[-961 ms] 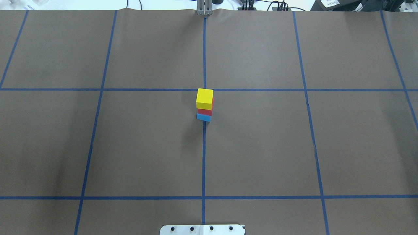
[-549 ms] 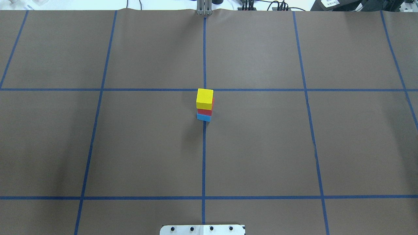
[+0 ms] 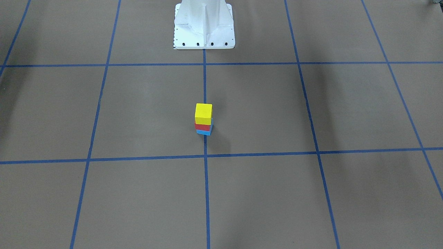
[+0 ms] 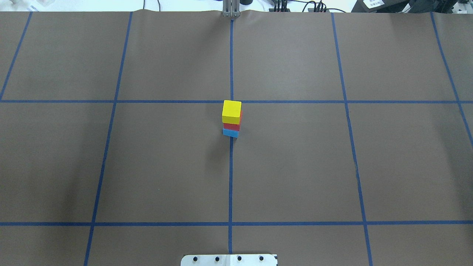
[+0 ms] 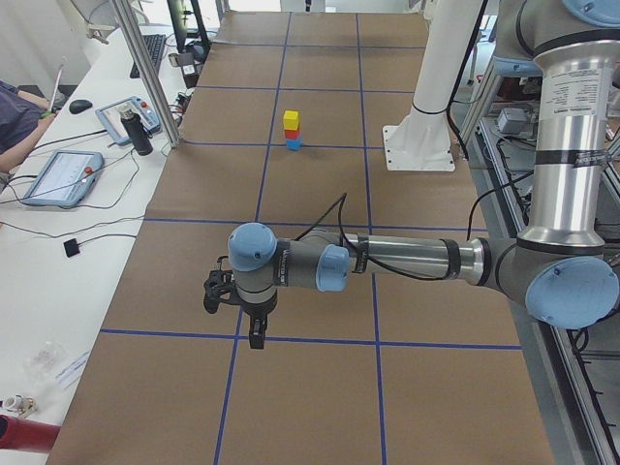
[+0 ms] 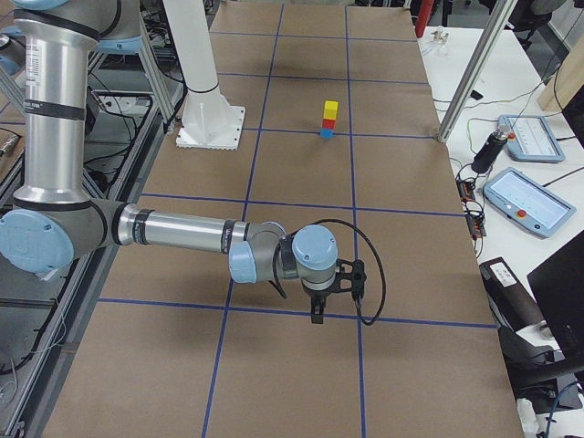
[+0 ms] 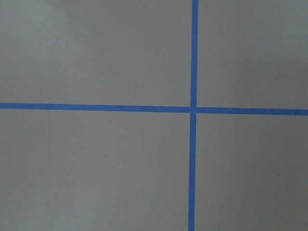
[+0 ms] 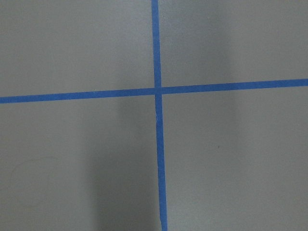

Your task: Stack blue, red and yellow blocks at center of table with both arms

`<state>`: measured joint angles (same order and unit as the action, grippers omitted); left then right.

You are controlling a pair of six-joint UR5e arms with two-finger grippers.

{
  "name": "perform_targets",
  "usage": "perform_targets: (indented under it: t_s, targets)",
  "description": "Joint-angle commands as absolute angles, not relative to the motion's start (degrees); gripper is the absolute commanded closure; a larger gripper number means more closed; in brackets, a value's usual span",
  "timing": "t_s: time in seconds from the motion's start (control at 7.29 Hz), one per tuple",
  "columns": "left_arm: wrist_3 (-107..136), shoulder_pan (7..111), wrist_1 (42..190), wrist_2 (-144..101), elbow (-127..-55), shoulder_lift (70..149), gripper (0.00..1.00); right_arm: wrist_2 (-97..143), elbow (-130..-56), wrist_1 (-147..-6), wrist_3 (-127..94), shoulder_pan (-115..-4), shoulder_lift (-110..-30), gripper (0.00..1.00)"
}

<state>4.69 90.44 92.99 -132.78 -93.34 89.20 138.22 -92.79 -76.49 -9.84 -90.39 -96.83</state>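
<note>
A stack stands near the table's center: the yellow block (image 4: 231,111) on the red block (image 4: 231,126) on the blue block (image 4: 230,133). The yellow block (image 3: 203,112) tops it in the front view too. No gripper touches it. My left gripper (image 5: 254,334) shows only in the exterior left view, hanging over a tape crossing far from the stack (image 5: 292,132). My right gripper (image 6: 317,315) shows in the exterior right view and at the top edge of the exterior left view, likewise far from the stack (image 6: 328,121). I cannot tell whether either is open or shut. Both wrist views show only brown paper and blue tape.
The robot's white base pedestal (image 3: 204,24) stands at the table's robot side, behind the stack. Blue tape lines grid the brown table cover (image 4: 295,166). Teach pendants (image 6: 532,203) and cables lie on the side benches; an operator's arm (image 5: 19,111) shows at the left bench.
</note>
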Motion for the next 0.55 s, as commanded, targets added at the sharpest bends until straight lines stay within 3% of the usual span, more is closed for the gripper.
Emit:
perform_targets:
  t_s: [0.0,0.41]
  targets:
    - [4.7,90.4,93.0,-132.7,-93.3,89.2,0.00,137.9,-97.3,-83.8,-9.8,-90.1,-96.9,0.01]
    - [4.6,90.4,93.0,-132.8,-93.3,89.1,0.00,133.6,-100.2,-87.6,-6.5,-88.6,-97.5,0.01]
